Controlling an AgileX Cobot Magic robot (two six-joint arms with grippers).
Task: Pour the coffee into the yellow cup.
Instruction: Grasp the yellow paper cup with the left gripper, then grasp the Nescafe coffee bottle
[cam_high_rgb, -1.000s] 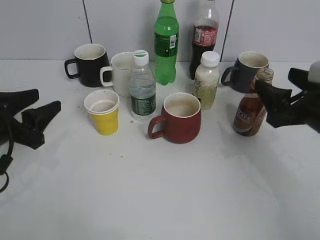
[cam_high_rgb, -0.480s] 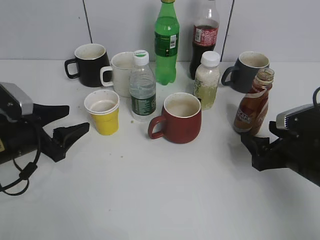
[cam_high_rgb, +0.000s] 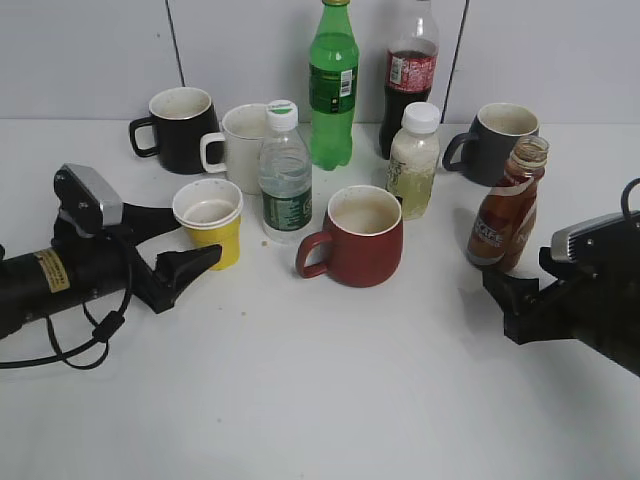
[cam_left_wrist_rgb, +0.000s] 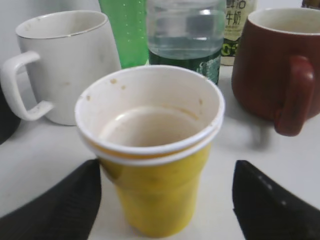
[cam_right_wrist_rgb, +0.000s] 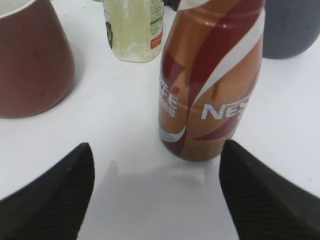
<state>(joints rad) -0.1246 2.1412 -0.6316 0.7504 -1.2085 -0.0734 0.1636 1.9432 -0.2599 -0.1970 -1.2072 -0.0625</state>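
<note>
At far left, the left gripper (cam_high_rgb: 172, 248) lies low over the white table (cam_high_rgb: 320, 400), its two black fingers (cam_left_wrist_rgb: 60, 200) spread apart on either side of the yellow cup (cam_high_rgb: 209, 222) without visibly pressing it (the wrist view shows a sliver of gap on each flank). The cup stands upright, white inside, just in front of a white mug (cam_high_rgb: 240, 148) and a black mug (cam_high_rgb: 180, 130), with a clear water bottle (cam_high_rgb: 285, 175) immediately to its right. Centre: a dark red mug (cam_high_rgb: 358, 236), handle toward the left, with a green bottle (cam_high_rgb: 333, 85), a cola bottle (cam_high_rgb: 410, 70) and a white-capped bottle of pale liquid (cam_high_rgb: 413, 160) behind it. Further right, a grey mug (cam_high_rgb: 495, 142) stands behind the coffee bottle (cam_high_rgb: 505, 212), upright and capless on the table. At far right, the right gripper (cam_right_wrist_rgb: 157, 195) sits just short of that bottle, fingers wide apart and empty.
</note>
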